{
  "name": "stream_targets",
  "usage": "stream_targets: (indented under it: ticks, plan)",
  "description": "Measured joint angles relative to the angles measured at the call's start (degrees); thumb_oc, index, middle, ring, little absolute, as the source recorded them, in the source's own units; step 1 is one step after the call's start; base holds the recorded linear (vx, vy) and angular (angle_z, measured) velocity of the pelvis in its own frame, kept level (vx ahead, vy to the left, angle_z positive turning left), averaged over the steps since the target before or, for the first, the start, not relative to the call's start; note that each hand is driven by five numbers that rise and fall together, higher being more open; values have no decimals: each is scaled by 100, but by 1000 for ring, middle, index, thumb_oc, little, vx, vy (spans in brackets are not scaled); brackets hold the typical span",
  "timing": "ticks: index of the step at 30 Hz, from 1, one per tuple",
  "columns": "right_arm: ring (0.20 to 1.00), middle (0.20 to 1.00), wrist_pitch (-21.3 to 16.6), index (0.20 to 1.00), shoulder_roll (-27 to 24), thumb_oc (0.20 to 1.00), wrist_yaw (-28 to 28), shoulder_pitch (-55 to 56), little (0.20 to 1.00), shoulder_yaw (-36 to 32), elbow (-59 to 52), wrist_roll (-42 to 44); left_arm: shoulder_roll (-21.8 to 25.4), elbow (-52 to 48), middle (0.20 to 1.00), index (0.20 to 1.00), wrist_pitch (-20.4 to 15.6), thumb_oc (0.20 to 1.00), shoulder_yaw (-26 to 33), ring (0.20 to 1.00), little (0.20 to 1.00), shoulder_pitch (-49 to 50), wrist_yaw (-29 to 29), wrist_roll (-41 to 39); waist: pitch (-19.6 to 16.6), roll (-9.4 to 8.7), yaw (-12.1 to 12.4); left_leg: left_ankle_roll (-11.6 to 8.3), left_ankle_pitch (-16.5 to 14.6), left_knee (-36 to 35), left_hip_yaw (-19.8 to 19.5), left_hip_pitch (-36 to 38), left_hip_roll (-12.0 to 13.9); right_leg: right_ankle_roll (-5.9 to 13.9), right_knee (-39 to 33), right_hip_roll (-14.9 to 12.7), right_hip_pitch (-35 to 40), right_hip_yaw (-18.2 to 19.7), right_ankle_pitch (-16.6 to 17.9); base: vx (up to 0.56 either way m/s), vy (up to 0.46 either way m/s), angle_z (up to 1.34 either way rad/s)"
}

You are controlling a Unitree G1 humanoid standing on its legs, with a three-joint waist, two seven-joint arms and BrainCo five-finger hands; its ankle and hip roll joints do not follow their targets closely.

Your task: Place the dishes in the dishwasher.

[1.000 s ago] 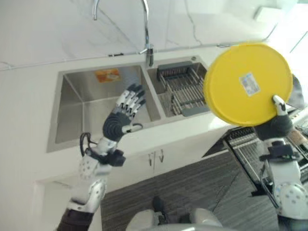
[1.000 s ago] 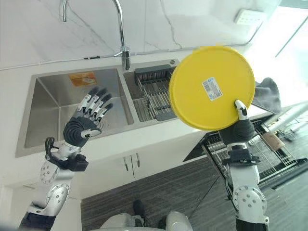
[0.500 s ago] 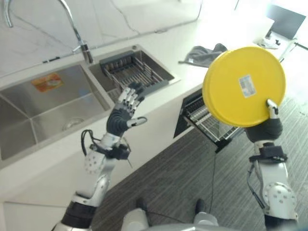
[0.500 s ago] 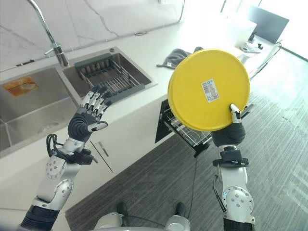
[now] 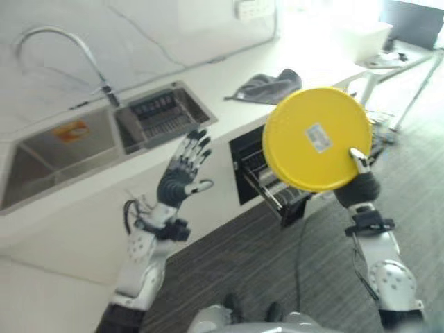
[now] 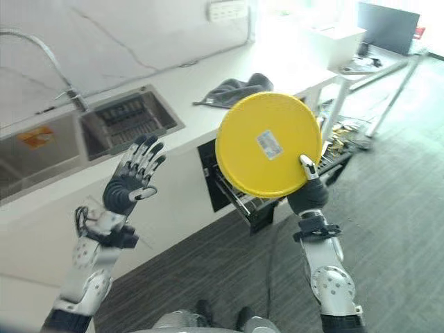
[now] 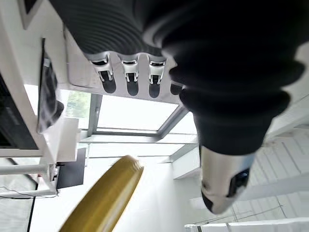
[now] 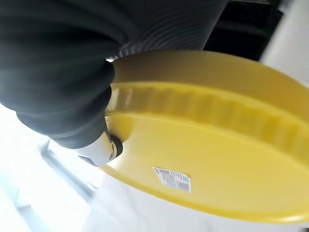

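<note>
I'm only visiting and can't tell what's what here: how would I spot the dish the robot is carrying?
Find the long white counter with the steel sink and, below its edge, the open dishwasher rack. In front of that rack the right hand holds up the yellow plate. It is the one bright yellow round thing, with a small white sticker on its underside.

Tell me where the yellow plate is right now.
The yellow plate is held up on edge in the right hand, on the right of the eye views, in front of the open dishwasher rack under the counter.
</note>
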Motion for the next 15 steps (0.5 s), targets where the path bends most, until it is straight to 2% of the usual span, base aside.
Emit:
stream_targets:
  ticks: [1, 2, 3, 4, 5, 6, 7, 8, 9, 10, 11, 13, 14, 15]
  plan:
    - [200, 200, 12, 200, 12, 200, 69, -113, 200, 106, 118, -56, 21, 9, 1000, 1000, 2, 1000, 4, 1000, 1000, -30, 122, 126, 9, -128, 75, 102, -64, -16, -145, 75, -33, 13, 15, 8, -7, 108, 10, 210, 147, -44]
    - [200, 200, 53, 200, -14, 200, 125, -185, 200, 131, 154, -90, 70, 4, 1000, 1000, 5, 1000, 9, 1000, 1000, -32, 224, 207, 14, -277, 165, 108, -70, -120, -437, 249, -119, 5, 48, 26, 1, 257, 4, 217, 141, -57]
    - [200, 200, 56, 200, -66, 200, 204, -189, 200, 61, 116, -88, 116, -11, 1000, 1000, 5, 1000, 19, 1000, 1000, -46, 267, 226, 23, -347, 179, 129, -65, -147, -506, 376, -123, 5, 69, 66, 17, 311, -1, 261, 165, -49]
    - [200, 200, 46, 200, -71, 200, 256, -186, 200, -82, 81, -88, 160, -5, 1000, 1000, 10, 1000, 24, 1000, 1000, -105, 298, 226, 86, -416, 145, 278, -32, -183, -506, 418, -130, 31, 176, 60, 2, 306, -70, 402, 265, -29]
    - [200, 200, -31, 200, 6, 200, 268, -163, 200, -315, 82, -85, 156, 54, 1000, 1000, 14, 1000, 28, 1000, 1000, -201, 286, 237, 205, -500, 66, 610, -133, -146, -475, 581, -152, 399, 766, -42, -110, 275, -306, 339, 231, -21]
    - [200, 200, -44, 200, 56, 200, 276, -167, 200, -332, 76, -84, 117, 105, 1000, 1000, 19, 1000, 44, 1000, 1000, -213, 285, 239, 251, -441, 52, 704, -151, -109, -482, 625, -42, 558, 1491, -117, -369, 268, -391, 296, 203, -23]
    - [200, 200, -44, 200, 114, 200, 286, -161, 200, -335, 30, -83, 102, 113, 1000, 1000, 32, 1000, 52, 1000, 1000, -217, 291, 240, 292, -339, 45, 796, -211, 52, -467, 614, 68, 575, 2273, -250, -648, 237, -454, 201, 86, -9]
    - [200, 200, -26, 200, 99, 200, 302, -159, 200, -311, -52, -93, 86, 102, 1000, 1000, 38, 1000, 46, 1000, 1000, -228, 291, 257, 284, -307, 29, 852, -253, 54, -486, 631, 46, 562, 2912, -493, -863, 216, -599, 231, 72, 7]
    - [200, 200, -21, 200, 99, 200, 314, -180, 200, -291, -239, -98, 104, 42, 1000, 1000, 28, 1000, 48, 1000, 1000, -241, 308, 404, 276, -298, 61, 901, -316, 58, -545, 684, -11, 661, 3115, -779, -920, 309, -624, 231, -1, 23]
    - [200, 200, -10, 200, 102, 200, 339, -240, 200, -250, -372, -99, 147, 38, 1000, 1000, 22, 1000, 41, 1000, 1000, -257, 332, 431, 274, -272, 78, 930, -345, 76, -588, 692, -32, 647, 3109, -1010, -895, 351, -628, 237, -129, 32]
    - [200, 200, -7, 200, 102, 200, 388, -346, 200, -203, -393, -98, 329, 25, 1000, 1000, 25, 1000, 29, 1000, 1000, -271, 373, 464, 251, -245, 152, 851, -243, 17, -601, 807, -28, 663, 2410, -1230, -618, 257, -612, 273, -185, 26]
    - [200, 200, -7, 200, 89, 200, 411, -432, 200, -200, -275, -80, 440, 27, 1000, 1000, 36, 1000, 67, 1000, 1000, -286, 441, 459, 239, -272, 228, 769, -277, 18, -614, 821, 1, 614, 1545, -1379, -410, 217, -459, 213, -193, 11]
    - [200, 200, -7, 200, 89, 200, 411, -439, 200, -200, -254, -80, 447, 27, 1000, 1000, 36, 1000, 72, 1000, 1000, -287, 447, 457, 238, -271, 235, 761, -281, 19, -618, 821, 5, 631, 1392, -1393, -365, 198, -434, 159, -180, 1]
    - [200, 200, -8, 200, 87, 200, 377, -444, 200, -213, -209, -80, 406, 6, 1000, 1000, 35, 1000, 86, 1000, 1000, -241, 503, 454, 238, -274, 253, 694, -316, 17, -672, 822, 28, 868, -133, -1455, -82, 418, 129, 196, -272, 9]
